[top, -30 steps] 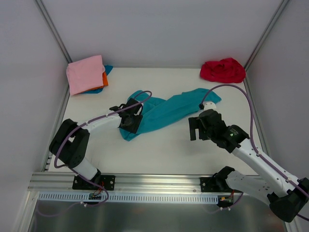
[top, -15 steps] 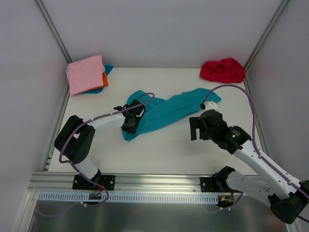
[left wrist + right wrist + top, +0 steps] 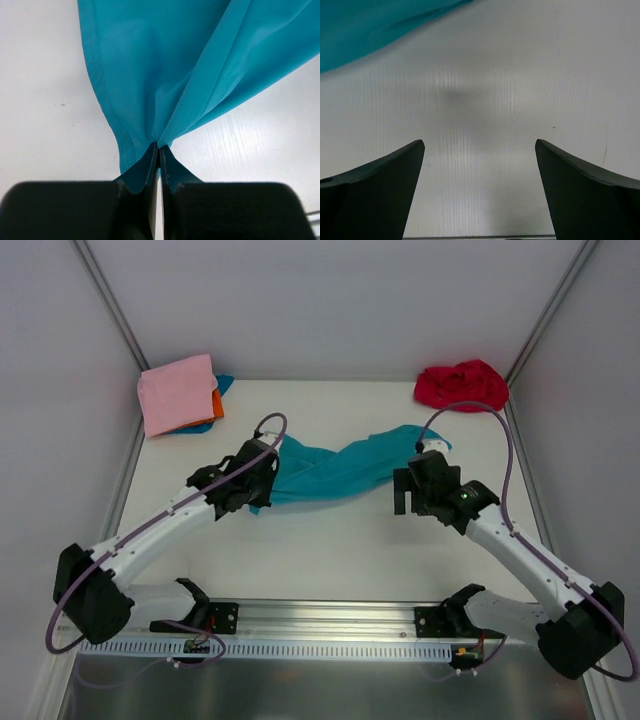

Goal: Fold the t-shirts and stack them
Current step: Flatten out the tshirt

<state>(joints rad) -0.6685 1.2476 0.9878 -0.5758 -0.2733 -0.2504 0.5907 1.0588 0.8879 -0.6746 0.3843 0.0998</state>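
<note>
The left gripper [image 3: 159, 149] is pinching the teal t-shirt [image 3: 165, 65] at its hemmed edge. The right gripper [image 3: 479, 144] is hovering wide open, apparently well above the table [image 3: 485, 90].

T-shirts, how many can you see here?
5. The teal shirt lies in the middle, the red shirt is crumpled far right, and the pink shirt sits far left atop an orange shirt and a blue shirt. More could hide underneath.
</note>
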